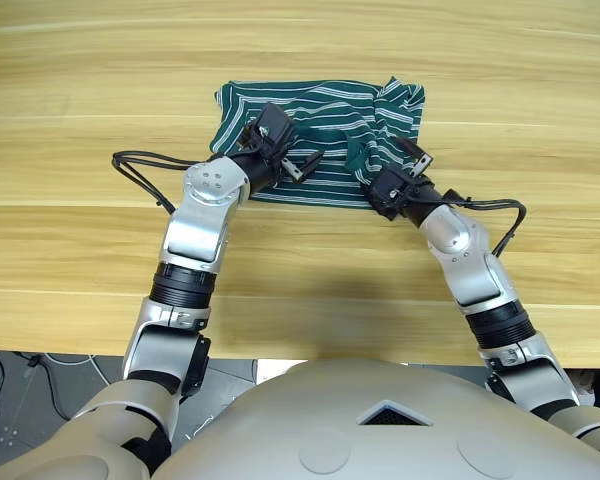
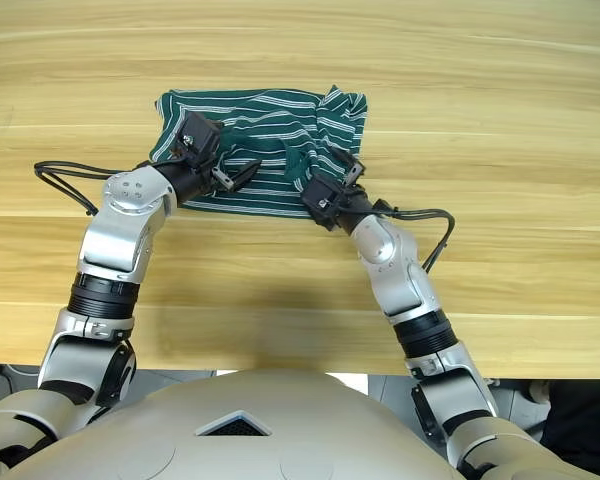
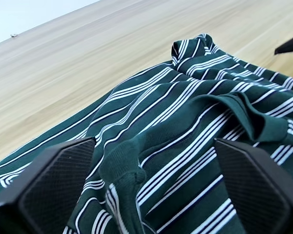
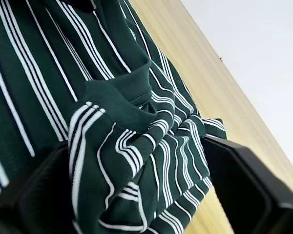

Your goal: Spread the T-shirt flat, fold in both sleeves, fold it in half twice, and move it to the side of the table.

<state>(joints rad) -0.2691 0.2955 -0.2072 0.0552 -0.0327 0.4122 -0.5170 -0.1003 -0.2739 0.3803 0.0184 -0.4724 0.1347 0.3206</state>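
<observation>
The left claw (image 1: 302, 165) stood open in the left eye view, low over the middle of the T-shirt (image 1: 325, 125), its tips pointing toward the robot's right. The right claw (image 1: 395, 165) was open too, at the garment's near right corner, where the cloth was bunched and rumpled. The T-shirt, dark green with white stripes, lay as a rough rectangle on the far middle of the wooden table (image 1: 100, 60). Its left half was fairly smooth and its right edge was heaped in folds.

The right eye view showed the same layout, with only the right claw at the near hem and the two well apart from each other.

In the left wrist view the left claw (image 3: 154, 180) had its two black fingers (image 3: 53, 187) spread wide. A raised ridge of ribbed collar and striped cloth lay between them, and neither finger was pressed onto it.

In the right wrist view the right claw (image 4: 136, 185) was likewise spread, and a thick bundle of folded striped fabric filled the gap. Whether the pads touched that cloth could not be told.
</observation>
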